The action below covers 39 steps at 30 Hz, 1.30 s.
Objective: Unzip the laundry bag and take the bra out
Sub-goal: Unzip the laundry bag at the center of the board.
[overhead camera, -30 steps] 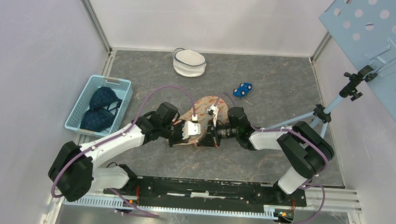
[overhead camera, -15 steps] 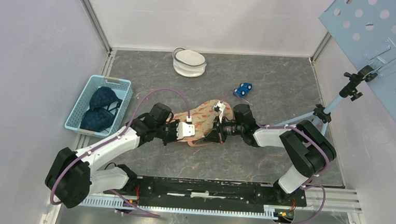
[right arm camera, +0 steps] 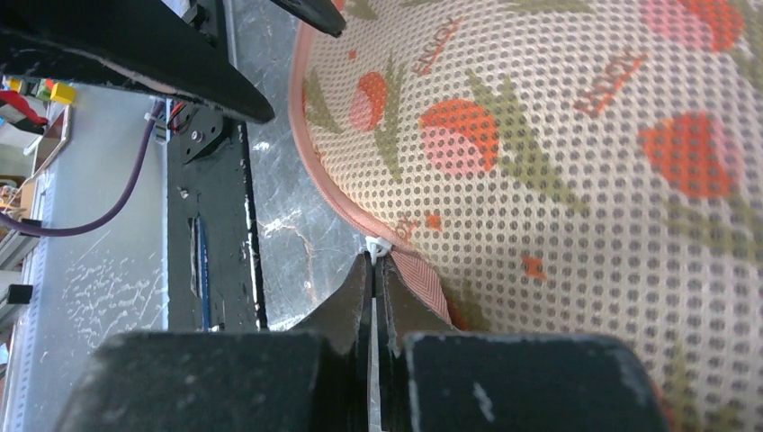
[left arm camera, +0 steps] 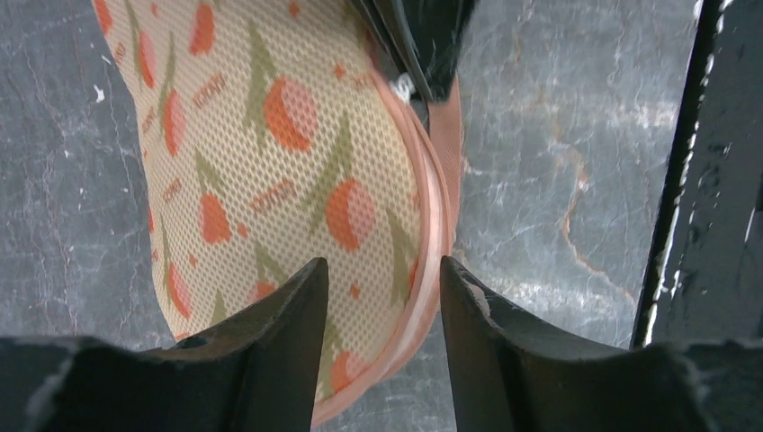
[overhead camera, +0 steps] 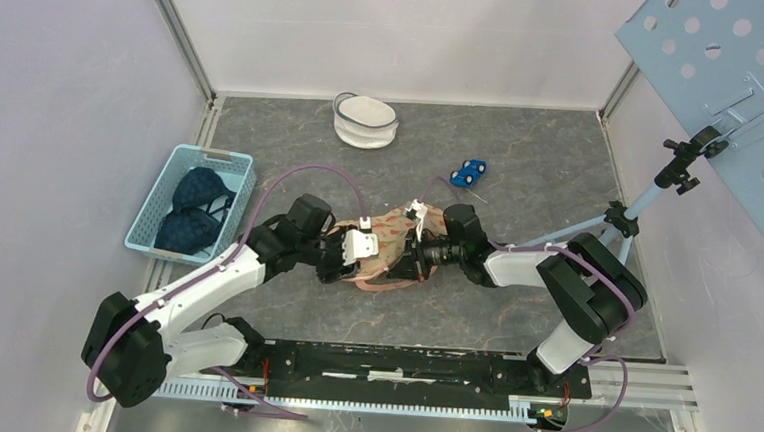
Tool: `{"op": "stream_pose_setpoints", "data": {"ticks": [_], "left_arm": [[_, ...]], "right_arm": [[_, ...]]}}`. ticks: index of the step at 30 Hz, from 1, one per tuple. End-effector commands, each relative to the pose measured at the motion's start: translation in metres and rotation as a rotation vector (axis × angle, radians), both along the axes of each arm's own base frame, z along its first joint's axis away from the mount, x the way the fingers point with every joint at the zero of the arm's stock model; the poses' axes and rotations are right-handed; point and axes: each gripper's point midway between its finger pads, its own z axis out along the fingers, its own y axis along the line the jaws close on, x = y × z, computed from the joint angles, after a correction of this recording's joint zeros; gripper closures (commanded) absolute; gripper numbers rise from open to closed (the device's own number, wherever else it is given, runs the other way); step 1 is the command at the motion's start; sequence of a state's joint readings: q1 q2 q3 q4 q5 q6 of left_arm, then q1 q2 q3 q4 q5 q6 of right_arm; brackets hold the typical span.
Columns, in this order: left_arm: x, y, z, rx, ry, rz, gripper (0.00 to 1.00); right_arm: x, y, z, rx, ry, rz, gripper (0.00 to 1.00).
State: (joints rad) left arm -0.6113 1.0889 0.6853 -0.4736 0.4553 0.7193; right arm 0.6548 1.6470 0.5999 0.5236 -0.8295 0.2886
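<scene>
Fruit-print mesh laundry bag (overhead camera: 389, 238) — on table (overhead camera: 532, 150)

Partly hidden in the top view under the left hand (overhead camera: 361, 250) and right hand (overhead camera: 411, 253): the laundry bag (overhead camera: 391, 223). Cut off by frame edges in both wrist views. Too small to tell whether pinched or merely touched: the white zipper pull (right arm camera: 378, 245).

Dark grey marbled table (overhead camera: 512, 314), five things resting on it.
A peach mesh laundry bag (overhead camera: 393, 229) with an orange fruit print lies flat near the middle. A pale blue slotted basket (overhead camera: 211, 154) sits at the left edge. A white round pop-up mesh container (overhead camera: 366, 120) stands at the far side, centre. A small blue toy car (overhead camera: 471, 171) sits right of the bag and farther back. A light-blue stand (overhead camera: 649, 200) is planted at the right edge.
</scene>
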Motion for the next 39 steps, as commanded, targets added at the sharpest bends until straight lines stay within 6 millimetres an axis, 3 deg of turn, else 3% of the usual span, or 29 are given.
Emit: {"op": "stream_pose_setpoints", "data": {"ticks": [1, 4, 8, 13, 18, 28, 39], "left_arm": [[0.009, -0.030, 0.026, -0.121, 0.028, 0.052, 0.44], [0.013, -0.032, 0.016, -0.088, 0.012, 0.046, 0.43], [0.016, -0.021, -0.014, 0.005, -0.008, 0.046, 0.44], [0.013, -0.005, -0.045, 0.098, 0.012, 0.064, 0.75], [0.011, 0.011, -0.060, 0.174, -0.013, 0.056, 0.91], [0.009, 0.039, -0.090, 0.285, 0.014, 0.060, 0.98], [0.022, 0.057, -0.083, 0.304, -0.012, 0.036, 0.98]], "right_arm": [[0.004, 0.018, 0.018, 0.059, -0.047, 0.023, 1.00], [0.004, 0.021, 0.018, 0.064, -0.035, 0.025, 1.00], [0.005, 0.022, 0.019, 0.064, -0.040, 0.029, 1.00], [0.007, 0.015, 0.015, 0.039, -0.059, 0.024, 1.00], [0.017, 0.000, 0.003, -0.006, -0.066, -0.014, 1.00], [0.030, -0.021, -0.011, -0.072, -0.075, -0.059, 1.00], [0.045, -0.028, -0.016, -0.110, -0.103, -0.086, 1.00]]}}
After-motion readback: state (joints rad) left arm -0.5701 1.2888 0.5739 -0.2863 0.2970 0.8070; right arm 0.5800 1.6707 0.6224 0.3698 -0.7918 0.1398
